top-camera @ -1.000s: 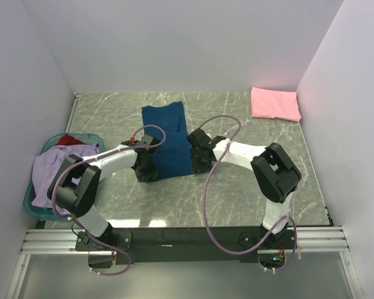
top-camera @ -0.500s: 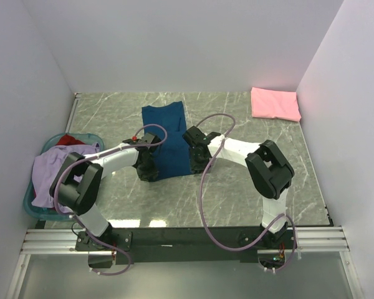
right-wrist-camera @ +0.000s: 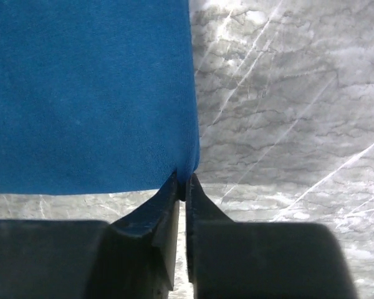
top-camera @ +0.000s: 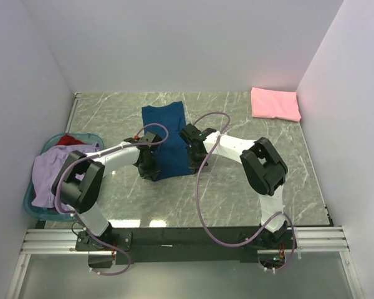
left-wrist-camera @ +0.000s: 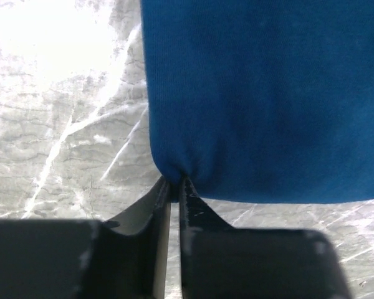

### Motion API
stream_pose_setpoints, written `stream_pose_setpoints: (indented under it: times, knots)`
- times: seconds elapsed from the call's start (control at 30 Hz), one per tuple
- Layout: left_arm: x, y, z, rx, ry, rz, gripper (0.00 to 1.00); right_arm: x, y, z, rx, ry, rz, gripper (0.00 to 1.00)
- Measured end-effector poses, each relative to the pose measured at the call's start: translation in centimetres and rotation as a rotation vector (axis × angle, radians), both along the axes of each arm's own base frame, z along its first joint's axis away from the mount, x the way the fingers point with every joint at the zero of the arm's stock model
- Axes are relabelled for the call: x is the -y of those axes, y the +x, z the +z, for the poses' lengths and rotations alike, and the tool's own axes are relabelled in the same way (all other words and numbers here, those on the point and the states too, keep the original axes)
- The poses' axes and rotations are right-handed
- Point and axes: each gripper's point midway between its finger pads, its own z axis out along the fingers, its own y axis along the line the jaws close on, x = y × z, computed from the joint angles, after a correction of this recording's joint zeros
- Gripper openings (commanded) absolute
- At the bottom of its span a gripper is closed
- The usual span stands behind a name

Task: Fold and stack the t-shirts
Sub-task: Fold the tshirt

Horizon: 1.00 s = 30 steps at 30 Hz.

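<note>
The left fingers (left-wrist-camera: 163, 202) are pressed together on the near left corner of a deep blue cloth t-shirt (top-camera: 167, 134), and the cloth bunches into small puckers where they bite. The right fingers (right-wrist-camera: 168, 208) pinch the near right corner of the same shirt just as tightly. From above, the shirt is a long narrow strip near the middle of the bench, running away from the arms. Its near edge is stretched between the two pinched corners. I cannot tell whether that edge is off the surface.

Bare grey marble-patterned bench (top-camera: 112, 118) lies on all sides of the strip, with a wide band of it between the near edge and the arm bases. More lies to the right, as far as a folded pink t-shirt (top-camera: 274, 104) in the far right corner, well apart from the blue one.

On the left a teal plastic basket (top-camera: 28, 202) sits against the wall. A crumpled lavender t-shirt (top-camera: 53, 171) spills over its rim, with a red one (top-camera: 67, 140) behind it. Plain white walls (top-camera: 174, 43) close the bench on three sides.
</note>
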Motion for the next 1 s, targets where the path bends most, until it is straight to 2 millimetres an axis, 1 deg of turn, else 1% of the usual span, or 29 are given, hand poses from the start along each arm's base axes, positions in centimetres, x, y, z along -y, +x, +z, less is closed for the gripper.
stream_pose_setpoints:
  times: [0.03, 0.07, 0.3, 0.37, 0.4, 0.43, 0.5, 0.57, 0.6, 0.63, 0.67, 0.73, 0.77, 0.8, 0.83, 0.87, 0.93, 1.0]
  knots:
    - [0.1, 0.0, 0.0, 0.000, -0.003, -0.001, 0.04, 0.0, 0.0, 0.0, -0.001, 0.002, 0.000, 0.01]
    - [0.1, 0.0, 0.0, -0.001, -0.003, -0.002, 0.01, 0.0, 0.0, 0.0, -0.002, 0.002, 0.000, 0.00]
    - [0.2, 0.0, 0.1, -0.006, -0.003, -0.008, 0.01, 0.2, -0.3, 0.2, -0.002, 0.002, 0.015, 0.00]
    - [0.4, -0.3, 0.2, -0.003, 0.005, -0.021, 0.01, 0.6, -1.1, 0.2, -0.014, 0.004, 0.029, 0.00]
    - [0.7, -0.8, 0.3, -0.008, 0.011, -0.037, 0.01, 0.9, -1.7, 0.3, -0.023, 0.002, 0.039, 0.00]
    - [1.0, -1.6, 0.3, -0.016, 0.018, -0.062, 0.01, 1.3, -2.6, 0.3, -0.034, -0.002, 0.053, 0.00]
    - [2.0, -4.1, 0.4, -0.045, 0.030, -0.126, 0.01, 2.8, -5.5, 0.5, -0.074, -0.029, 0.085, 0.00]
    - [2.9, -7.5, 0.5, -0.080, 0.035, -0.198, 0.01, 3.9, -8.9, 0.9, -0.116, -0.049, 0.132, 0.00]
    - [3.3, -9.7, 0.8, -0.101, 0.029, -0.235, 0.01, 4.6, -11.2, 1.1, -0.143, -0.060, 0.163, 0.00]
    - [3.5, -11.6, 1.1, -0.120, 0.017, -0.262, 0.01, 5.2, -12.7, 1.5, -0.163, -0.069, 0.182, 0.00]
    - [3.7, -13.8, 1.6, -0.132, 0.003, -0.295, 0.01, 5.7, -14.7, 1.9, -0.176, -0.064, 0.211, 0.00]
    - [3.9, -17.5, 2.9, -0.156, -0.031, -0.335, 0.01, 6.7, -18.1, 3.1, -0.201, -0.043, 0.248, 0.00]
    - [4.0, -18.8, 3.6, -0.162, -0.046, -0.346, 0.01, 7.1, -19.3, 3.8, -0.207, -0.022, 0.259, 0.00]
    - [4.2, -20.0, 4.3, -0.167, -0.066, -0.355, 0.01, 7.4, -20.3, 4.5, -0.208, -0.003, 0.263, 0.00]
    - [4.4, -21.0, 5.0, -0.170, -0.092, -0.365, 0.01, 7.7, -20.8, 5.1, -0.208, 0.010, 0.263, 0.00]
    - [4.5, -21.6, 5.7, -0.176, -0.106, -0.365, 0.01, 8.1, -21.3, 5.9, -0.203, 0.027, 0.255, 0.00]
    - [4.8, -21.7, 6.7, -0.176, -0.116, -0.347, 0.01, 8.3, -21.4, 7.0, -0.188, 0.043, 0.245, 0.00]
    - [5.3, -21.1, 8.0, -0.165, -0.121, -0.334, 0.01, 8.3, -21.0, 8.3, -0.168, 0.041, 0.240, 0.00]
